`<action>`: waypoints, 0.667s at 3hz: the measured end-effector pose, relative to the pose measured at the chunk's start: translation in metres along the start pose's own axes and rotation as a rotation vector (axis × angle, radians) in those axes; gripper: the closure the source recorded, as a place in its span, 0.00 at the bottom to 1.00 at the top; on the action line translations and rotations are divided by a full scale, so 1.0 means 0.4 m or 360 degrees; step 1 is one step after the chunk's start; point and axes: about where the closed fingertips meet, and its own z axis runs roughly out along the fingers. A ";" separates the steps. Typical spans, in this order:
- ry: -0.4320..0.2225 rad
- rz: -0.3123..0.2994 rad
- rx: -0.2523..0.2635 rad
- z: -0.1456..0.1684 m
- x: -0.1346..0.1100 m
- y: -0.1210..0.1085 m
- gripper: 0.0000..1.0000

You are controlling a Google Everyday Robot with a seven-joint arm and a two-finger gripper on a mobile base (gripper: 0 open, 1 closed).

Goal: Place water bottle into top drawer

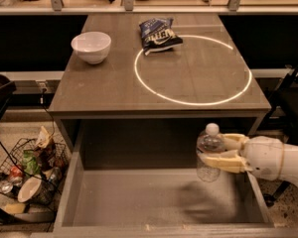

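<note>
The water bottle (209,152) is a small clear ribbed bottle with a white cap, held upright. My gripper (219,151) comes in from the right and is shut on the bottle's middle, one pale finger (223,162) in front of it and one behind. The bottle hangs above the right part of the open top drawer (139,197), a wide shallow grey drawer pulled out from under the table. Its shadow falls on the drawer floor. The drawer holds nothing else that I can see.
On the grey table (109,88) stand a white bowl (91,46) at the back left and a dark chip bag (158,33) at the back middle, by a bright light ring (192,68). A wire basket of trash (32,170) stands on the floor at left.
</note>
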 end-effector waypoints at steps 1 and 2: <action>-0.0049 0.0015 -0.0097 0.076 0.026 0.008 1.00; -0.0085 0.0025 -0.0184 0.138 0.048 0.020 1.00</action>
